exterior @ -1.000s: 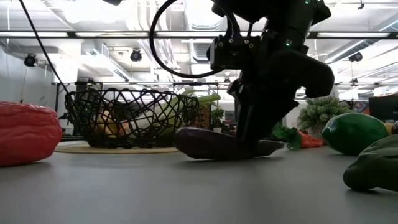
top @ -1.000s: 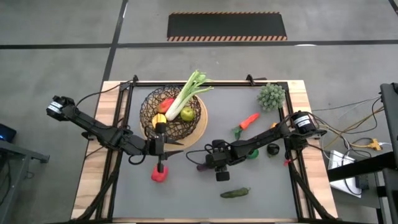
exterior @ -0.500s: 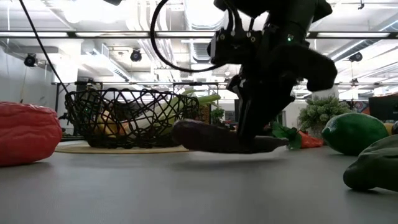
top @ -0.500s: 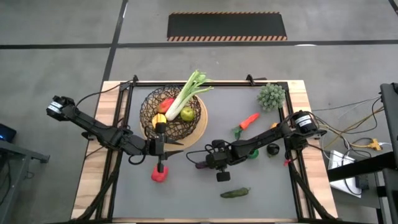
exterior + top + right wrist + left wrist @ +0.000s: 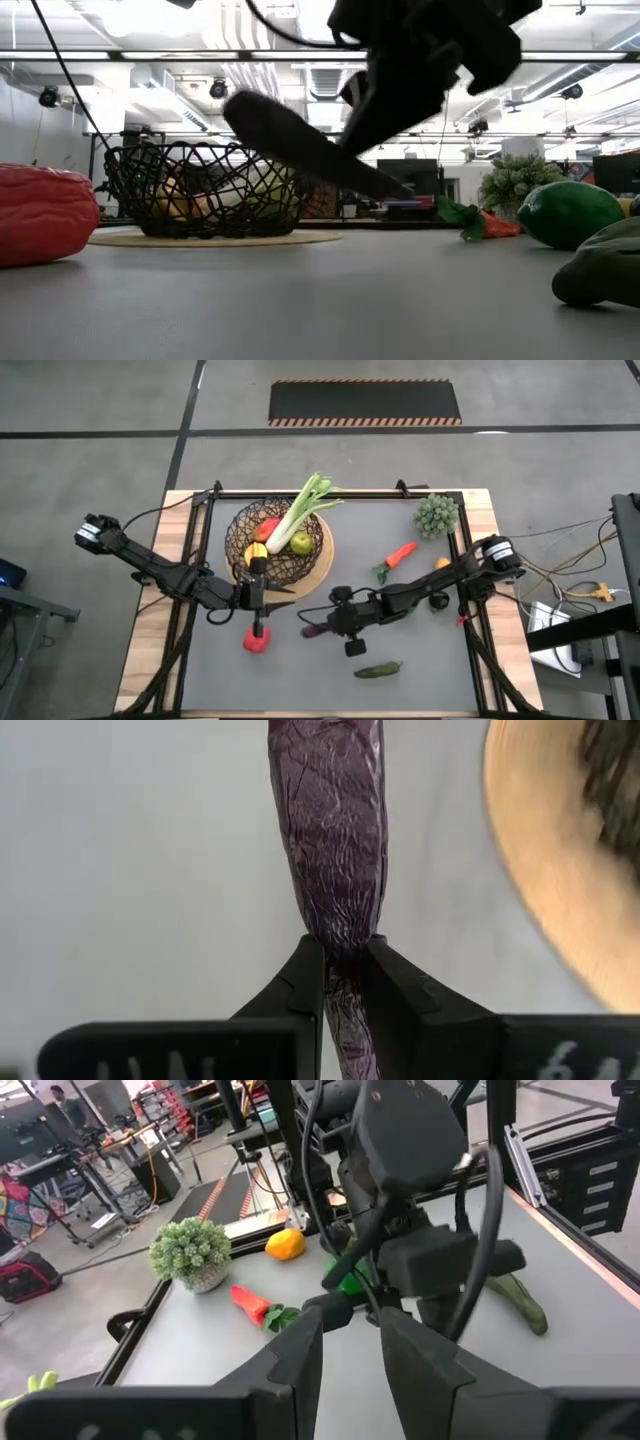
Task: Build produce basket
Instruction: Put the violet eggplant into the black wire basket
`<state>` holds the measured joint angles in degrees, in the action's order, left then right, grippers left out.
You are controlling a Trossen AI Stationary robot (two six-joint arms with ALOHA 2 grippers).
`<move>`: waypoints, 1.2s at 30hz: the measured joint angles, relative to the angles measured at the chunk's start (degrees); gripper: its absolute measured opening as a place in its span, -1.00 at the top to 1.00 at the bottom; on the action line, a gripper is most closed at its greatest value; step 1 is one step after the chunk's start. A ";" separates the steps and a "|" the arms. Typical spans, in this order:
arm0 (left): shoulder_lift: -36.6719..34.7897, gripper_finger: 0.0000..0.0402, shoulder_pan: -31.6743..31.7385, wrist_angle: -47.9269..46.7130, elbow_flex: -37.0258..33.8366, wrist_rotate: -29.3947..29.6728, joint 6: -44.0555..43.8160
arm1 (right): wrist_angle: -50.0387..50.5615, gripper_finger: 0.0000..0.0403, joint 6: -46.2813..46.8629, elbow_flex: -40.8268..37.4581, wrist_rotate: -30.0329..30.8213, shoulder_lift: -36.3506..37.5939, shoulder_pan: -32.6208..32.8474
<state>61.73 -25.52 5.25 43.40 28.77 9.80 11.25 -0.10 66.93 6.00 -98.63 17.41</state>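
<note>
The dark wire basket (image 5: 278,547) stands on its tan disc at the far left. It holds the leek (image 5: 305,510), a green apple (image 5: 301,543), a red-orange mango and a yellow piece. My right gripper (image 5: 325,624) is shut on the purple eggplant (image 5: 330,820), in the air near the basket's near right side. My left gripper (image 5: 280,597) hovers open and empty just in front of the basket. A red pepper (image 5: 256,640) lies on the mat under the left arm. My right gripper pinches the eggplant's narrow part (image 5: 343,948) between its two fingers, one on each side, lying across it. Most of the eggplant reaches out past the fingertips. In the low view the eggplant (image 5: 300,150) is clear of the table and tilted, its free end higher, toward the basket.
A cucumber (image 5: 378,671) lies near the front edge. A carrot (image 5: 398,555), a small orange fruit (image 5: 441,563) and the spiky plant (image 5: 437,515) stand at the far right. A lime (image 5: 565,212) lies under the right arm.
My right gripper has gone up with the eggplant and a little toward the table's left edge. The eggplant lay on the table, then rose clear of it. It has tipped so that its free end points up toward the basket.
</note>
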 joint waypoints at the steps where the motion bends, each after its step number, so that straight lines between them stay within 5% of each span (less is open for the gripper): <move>1: 0.00 0.57 0.00 -0.08 0.00 0.00 0.02 | -3.15 0.82 -0.46 -1.06 0.01 0.28 -0.01; 19: 0.02 0.57 -0.01 2.25 -0.02 0.02 0.09 | -70.85 0.82 -10.07 -20.81 0.04 0.37 -0.04; 24: -0.04 0.57 -0.02 3.37 -0.02 -0.63 -0.25 | -78.29 0.82 -11.47 -21.15 0.16 0.33 -0.11; 29: -0.04 0.54 -0.02 4.12 -0.03 -9.25 -2.84 | -80.81 0.82 -11.32 -21.13 3.64 0.33 -0.20; 36: 1.65 0.10 0.14 12.22 -1.81 -8.39 -3.55 | -80.62 0.82 -9.96 -21.13 6.28 0.30 -0.24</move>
<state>63.39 -25.38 17.47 41.59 20.38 6.25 -69.36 -10.06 45.80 12.28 -98.32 17.17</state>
